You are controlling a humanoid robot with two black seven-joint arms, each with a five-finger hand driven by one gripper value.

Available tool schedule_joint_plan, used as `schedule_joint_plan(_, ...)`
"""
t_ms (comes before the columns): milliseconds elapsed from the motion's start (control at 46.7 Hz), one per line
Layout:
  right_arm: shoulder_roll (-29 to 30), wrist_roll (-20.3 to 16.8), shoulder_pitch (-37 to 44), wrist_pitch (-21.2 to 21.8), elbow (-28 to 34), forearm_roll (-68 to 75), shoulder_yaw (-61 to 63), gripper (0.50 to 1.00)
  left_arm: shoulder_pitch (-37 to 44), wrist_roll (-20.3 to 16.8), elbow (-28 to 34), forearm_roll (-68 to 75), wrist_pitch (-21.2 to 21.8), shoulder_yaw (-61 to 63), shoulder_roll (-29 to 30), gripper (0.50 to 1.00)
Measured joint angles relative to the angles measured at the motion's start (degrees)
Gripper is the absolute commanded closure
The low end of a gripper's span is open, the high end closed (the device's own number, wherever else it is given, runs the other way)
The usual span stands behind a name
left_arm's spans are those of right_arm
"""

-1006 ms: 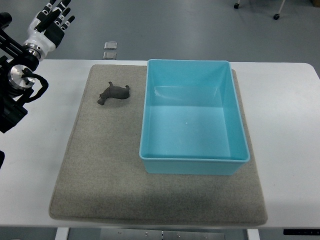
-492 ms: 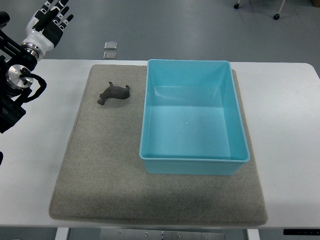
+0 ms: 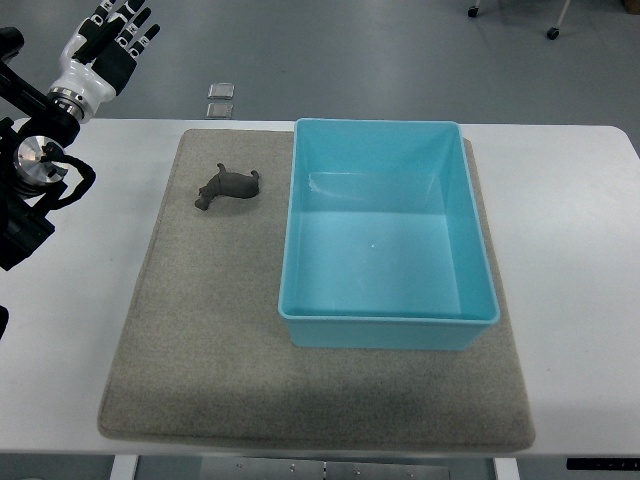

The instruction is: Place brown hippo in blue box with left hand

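top view, no readable writing or brand marks on anything. 1 brown hippo (image 3: 228, 186) lies on its side on the grey mat (image 3: 200, 330), far left part, just left of the blue box (image 3: 480, 260) but not touching it. 1 blue box, open-topped, sits on the mat's right half w/ nothing inside. mat lies on 1 white table (image 3: 580, 250). left hand (image 3: 108, 45) is at top-left corner, off the table's far edge over the floor, fingers spread & holding nothing, well apart from the hippo. 2 small square plates (image 3: 221, 100) set in the floor beyond the table.
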Motion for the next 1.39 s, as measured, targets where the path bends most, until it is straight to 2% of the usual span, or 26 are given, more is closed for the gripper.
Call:
schedule_joint_plan(235, 0.0, 0.0, 0.0, 0.0, 0.0, 0.0, 0.0, 0.564, -0.1, 0.0, 0.0, 0.2, -2.1, 0.1, -0.1, 0.504)
schedule_joint_plan(749, 0.0, 0.0, 0.0, 0.0, 0.0, 0.0, 0.0, 0.564, -1.3, 0.5, -0.6, 1.2, -1.6, 1.1, -0.4, 0.506)
schedule_joint_plan(1391, 0.0, 0.0, 0.0, 0.0, 0.0, 0.0, 0.0, 0.564, -2.8, 0.1, -0.7, 32.3, -2.3, 3.8, 0.8, 0.51)
